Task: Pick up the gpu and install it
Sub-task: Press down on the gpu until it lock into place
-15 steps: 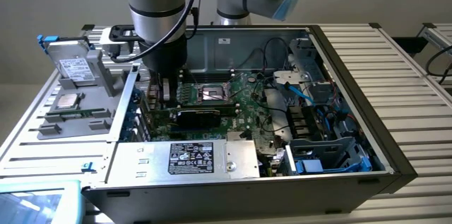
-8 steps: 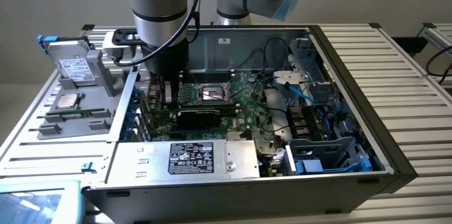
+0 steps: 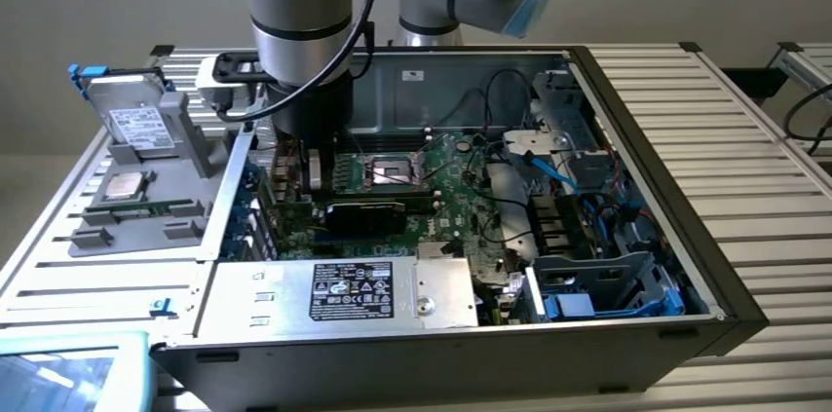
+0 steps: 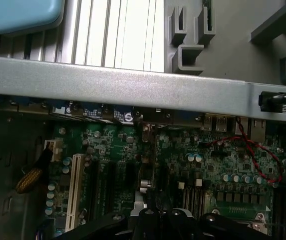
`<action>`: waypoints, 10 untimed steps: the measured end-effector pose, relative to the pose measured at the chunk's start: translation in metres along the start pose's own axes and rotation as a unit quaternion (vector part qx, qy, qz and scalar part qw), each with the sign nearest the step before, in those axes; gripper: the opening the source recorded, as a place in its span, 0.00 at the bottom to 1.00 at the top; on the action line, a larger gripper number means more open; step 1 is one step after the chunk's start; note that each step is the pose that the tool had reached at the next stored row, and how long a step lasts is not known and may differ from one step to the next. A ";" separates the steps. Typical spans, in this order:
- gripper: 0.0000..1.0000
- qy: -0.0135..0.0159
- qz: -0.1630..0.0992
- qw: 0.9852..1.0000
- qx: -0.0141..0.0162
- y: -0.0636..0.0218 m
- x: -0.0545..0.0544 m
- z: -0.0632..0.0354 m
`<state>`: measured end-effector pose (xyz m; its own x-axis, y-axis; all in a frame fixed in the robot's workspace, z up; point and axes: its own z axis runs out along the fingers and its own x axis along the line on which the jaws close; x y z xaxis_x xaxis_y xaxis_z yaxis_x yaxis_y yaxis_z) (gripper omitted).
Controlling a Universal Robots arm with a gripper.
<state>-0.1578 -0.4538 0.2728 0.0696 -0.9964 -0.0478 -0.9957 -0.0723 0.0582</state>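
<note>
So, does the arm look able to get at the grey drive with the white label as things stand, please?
Probably not directly: the gripper sits low inside the computer case, and the case wall stands between it and the drive in the rack outside. It would need to lift clear first.

My arm [image 3: 302, 3] is a stack of silver-grey metal cylinders with pale blue plastic joint caps [image 3: 527, 3], a black cable [image 3: 368, 18] trailing down its side to my black wrist section [image 3: 312, 105] and black gripper [image 4: 157, 220].
</note>
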 end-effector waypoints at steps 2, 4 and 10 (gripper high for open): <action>0.12 0.000 0.000 1.000 0.000 -0.0001 0.000 0.0001; 0.12 0.000 0.000 1.000 0.000 0.0000 0.000 0.0003; 0.12 0.000 0.000 1.000 0.000 0.0018 0.000 0.0006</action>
<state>-0.1596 -0.4535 0.2724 0.0698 -0.9964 -0.0478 -0.9957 -0.0726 0.0584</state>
